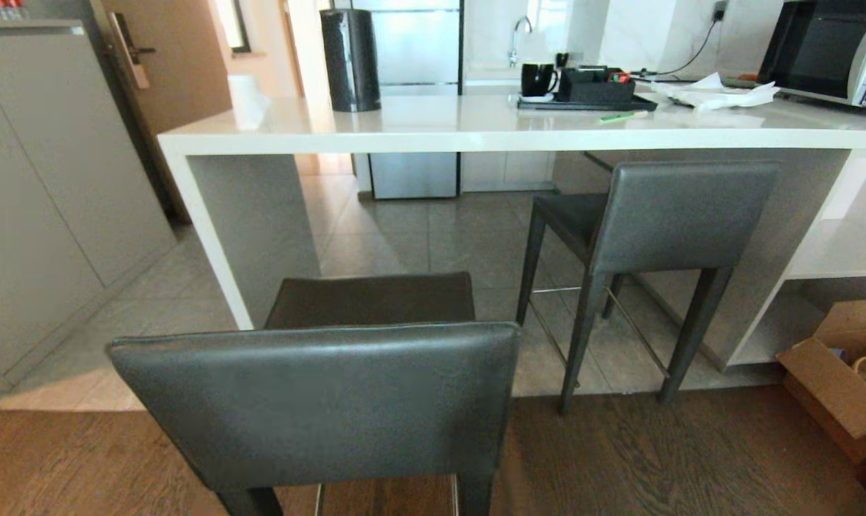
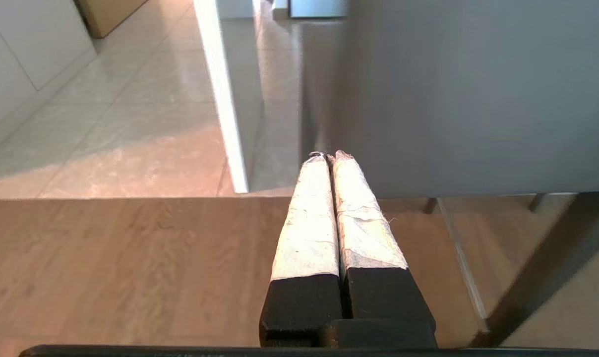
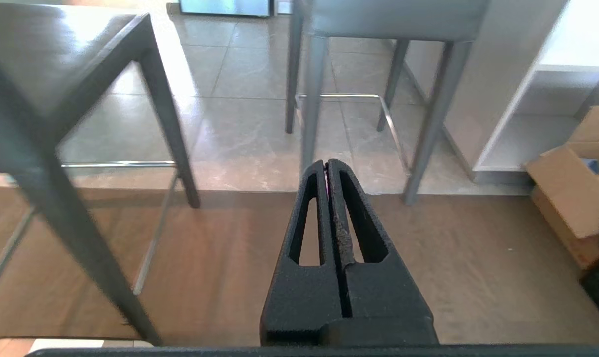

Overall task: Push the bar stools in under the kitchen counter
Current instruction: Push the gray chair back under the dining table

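Head view. The desk [image 1: 433, 132] runs across the upper half of the frame, a thick white slab on a white side leg at left. The far stool [image 1: 662, 229] stands right of centre with its seat already partly beneath the slab, backrest just outside the edge; I judge it near its final place. The near stool [image 1: 332, 387] fills the lower centre, backrest toward me, seat well short of the slab, so this 1 is the outstanding item. Neither of my tools appears here. On the desk top: a black cylinder [image 1: 350, 61], a black tray [image 1: 583, 100] with 1 mug, loose paper, a microwave at upper right.

Left wrist view. My left tool [image 2: 329, 156] sits centre frame, its 2 taped fingers [image 2: 309, 218] pressed together on nothing. The near stool's grey backrest fills the upper right, just beside the tips; whether they touch it I cannot tell. Closed tips suit a flat push better than a grasp.

Right wrist view. My right tool [image 3: 328, 166] is likewise closed and empty, hanging over the floor between the 2 stools.

Surface and room. The floor changes from wood planks [image 1: 691, 459] in the lower frame to grey tiles [image 1: 404, 236] under the desk; the near stool's legs must cross that join, a possible snag. A cardboard box [image 1: 834, 380] lies at lower right beside white shelving.
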Controlling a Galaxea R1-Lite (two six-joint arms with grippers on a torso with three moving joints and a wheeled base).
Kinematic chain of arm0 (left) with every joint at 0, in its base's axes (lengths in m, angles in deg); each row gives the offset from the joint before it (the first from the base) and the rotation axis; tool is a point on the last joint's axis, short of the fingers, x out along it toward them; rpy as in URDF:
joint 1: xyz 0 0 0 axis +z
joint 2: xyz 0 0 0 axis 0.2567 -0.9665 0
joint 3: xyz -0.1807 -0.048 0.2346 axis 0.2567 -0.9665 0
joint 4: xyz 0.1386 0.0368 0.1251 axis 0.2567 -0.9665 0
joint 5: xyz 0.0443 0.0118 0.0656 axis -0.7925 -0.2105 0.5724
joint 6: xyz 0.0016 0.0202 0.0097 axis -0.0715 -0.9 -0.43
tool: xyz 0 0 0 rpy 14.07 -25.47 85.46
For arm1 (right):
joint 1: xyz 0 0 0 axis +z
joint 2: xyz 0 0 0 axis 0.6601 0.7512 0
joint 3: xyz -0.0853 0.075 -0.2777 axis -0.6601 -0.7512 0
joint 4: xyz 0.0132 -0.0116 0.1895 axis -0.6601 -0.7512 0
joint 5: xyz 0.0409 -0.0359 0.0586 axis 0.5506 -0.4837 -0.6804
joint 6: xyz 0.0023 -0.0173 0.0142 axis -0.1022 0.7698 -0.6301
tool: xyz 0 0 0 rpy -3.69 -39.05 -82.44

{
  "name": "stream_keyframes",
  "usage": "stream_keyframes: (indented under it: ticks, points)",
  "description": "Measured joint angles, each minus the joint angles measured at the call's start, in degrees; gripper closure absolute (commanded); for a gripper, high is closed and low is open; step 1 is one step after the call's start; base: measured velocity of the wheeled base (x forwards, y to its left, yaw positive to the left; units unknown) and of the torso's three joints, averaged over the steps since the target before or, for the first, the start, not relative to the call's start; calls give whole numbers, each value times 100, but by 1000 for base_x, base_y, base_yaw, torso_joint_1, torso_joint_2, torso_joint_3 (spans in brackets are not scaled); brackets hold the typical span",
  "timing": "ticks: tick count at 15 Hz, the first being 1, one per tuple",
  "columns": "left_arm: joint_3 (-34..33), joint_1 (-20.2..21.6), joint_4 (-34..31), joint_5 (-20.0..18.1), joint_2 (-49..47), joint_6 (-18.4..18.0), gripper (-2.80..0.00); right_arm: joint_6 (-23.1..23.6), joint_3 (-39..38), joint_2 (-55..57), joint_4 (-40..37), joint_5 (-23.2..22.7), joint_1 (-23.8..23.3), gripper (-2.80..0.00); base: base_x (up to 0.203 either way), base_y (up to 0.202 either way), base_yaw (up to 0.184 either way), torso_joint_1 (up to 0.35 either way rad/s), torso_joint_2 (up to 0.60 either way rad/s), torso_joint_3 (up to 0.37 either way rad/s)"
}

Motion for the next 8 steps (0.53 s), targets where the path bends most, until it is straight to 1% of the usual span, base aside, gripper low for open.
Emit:
stream_keyframes:
  ticks: [8]
  points:
    - [0,-2,3,0,0,-1,0,9,0,0,0,0,0,0,0,194,-1,2,4,2]
